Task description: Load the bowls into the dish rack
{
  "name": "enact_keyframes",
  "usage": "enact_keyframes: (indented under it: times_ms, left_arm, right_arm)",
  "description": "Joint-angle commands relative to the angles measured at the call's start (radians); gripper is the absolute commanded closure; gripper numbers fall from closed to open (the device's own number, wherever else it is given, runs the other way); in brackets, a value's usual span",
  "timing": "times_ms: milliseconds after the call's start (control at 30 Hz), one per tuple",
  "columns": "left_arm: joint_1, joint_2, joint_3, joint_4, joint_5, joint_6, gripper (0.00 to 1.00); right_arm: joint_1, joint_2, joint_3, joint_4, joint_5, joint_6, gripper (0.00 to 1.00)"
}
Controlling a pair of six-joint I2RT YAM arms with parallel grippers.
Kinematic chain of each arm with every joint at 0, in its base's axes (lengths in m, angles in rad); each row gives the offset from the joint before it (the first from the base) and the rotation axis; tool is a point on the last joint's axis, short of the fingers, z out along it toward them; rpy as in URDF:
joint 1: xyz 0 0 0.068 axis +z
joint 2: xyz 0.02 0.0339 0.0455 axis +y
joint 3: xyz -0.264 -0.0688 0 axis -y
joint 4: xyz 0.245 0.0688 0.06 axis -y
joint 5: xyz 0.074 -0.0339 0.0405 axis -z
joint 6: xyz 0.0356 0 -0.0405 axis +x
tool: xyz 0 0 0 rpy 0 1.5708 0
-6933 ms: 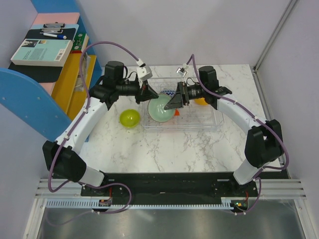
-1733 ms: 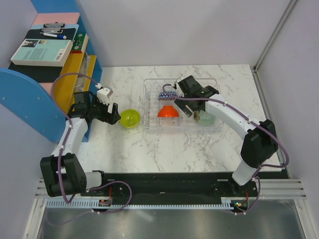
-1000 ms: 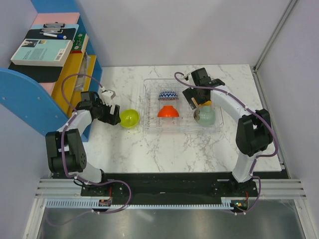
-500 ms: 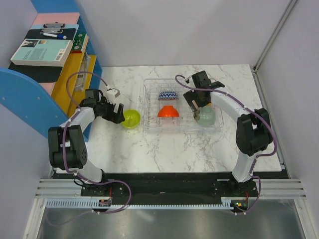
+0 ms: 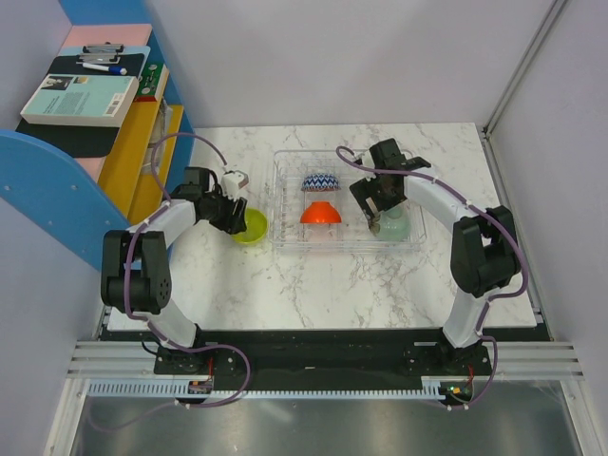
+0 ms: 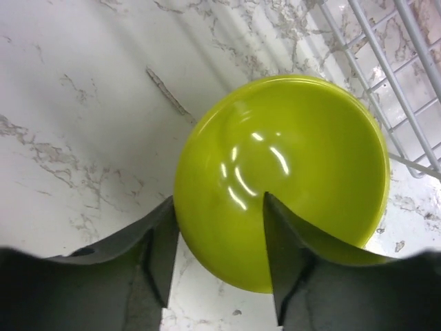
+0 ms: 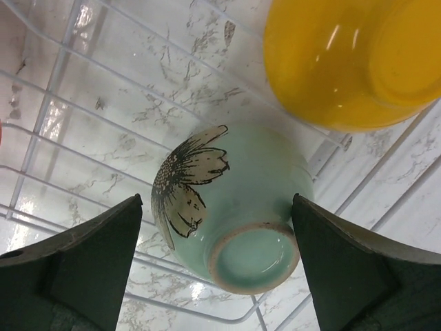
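Your left gripper [image 6: 217, 207] has reached the lime green bowl [image 6: 296, 165] beside the dish rack [image 5: 347, 245], straddling its rim; you cannot tell if it grips. Your right gripper [image 7: 217, 200] gapes above the racked mint bowl [image 7: 234, 207].

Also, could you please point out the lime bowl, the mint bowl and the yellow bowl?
lime bowl [image 6: 289, 172]: left wrist view, inside surface.
mint bowl [image 7: 258, 183]: right wrist view, outer side.
yellow bowl [image 7: 344, 62]: right wrist view, outer side.

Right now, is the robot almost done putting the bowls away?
Nearly. Four sit in the clear plastic dish rack: blue-white zigzag bowl, red-orange bowl, pale mint bowl, yellow-orange bowl. The left gripper straddles the rim of the lime green plastic bowl on the table. Only that one remains.
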Motion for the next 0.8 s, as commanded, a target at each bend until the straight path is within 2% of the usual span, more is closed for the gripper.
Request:
enact_keyframes:
  times_ms: [0,67,100,133,167,200,467,767]
  left_arm:
    - [0.001,0.012,0.050,-0.012,-0.013,0.005,0.53]
    - [0.001,0.012,0.058,-0.019,-0.020,0.008,0.61]
    - [0.001,0.014,0.061,-0.022,-0.023,0.009,0.74]
    - [0.001,0.014,0.063,-0.022,-0.026,0.009,0.80]
    - [0.001,0.012,0.069,-0.027,-0.029,0.009,0.94]
    - [0.001,0.011,0.069,-0.030,-0.030,0.011,0.98]
    - [-0.007,0.006,0.076,-0.042,-0.030,0.014,0.98]
    - [-0.010,-0.037,0.080,-0.052,-0.012,0.005,0.98]
  right_arm:
    - [-0.001,-0.040,-0.023,-0.064,-0.085,0.005,0.04]
    - [-0.001,-0.046,-0.027,-0.071,-0.091,0.006,0.04]
    - [-0.001,-0.047,-0.030,-0.074,-0.096,0.009,0.04]
    - [-0.001,-0.050,-0.032,-0.082,-0.097,0.011,0.04]
    - [-0.003,-0.053,-0.032,-0.087,-0.102,0.011,0.04]
    - [-0.003,-0.058,-0.032,-0.097,-0.111,0.009,0.04]
    - [-0.001,-0.102,-0.035,-0.120,-0.074,-0.006,0.04]
    - [-0.003,-0.171,0.055,-0.157,-0.093,-0.012,0.03]
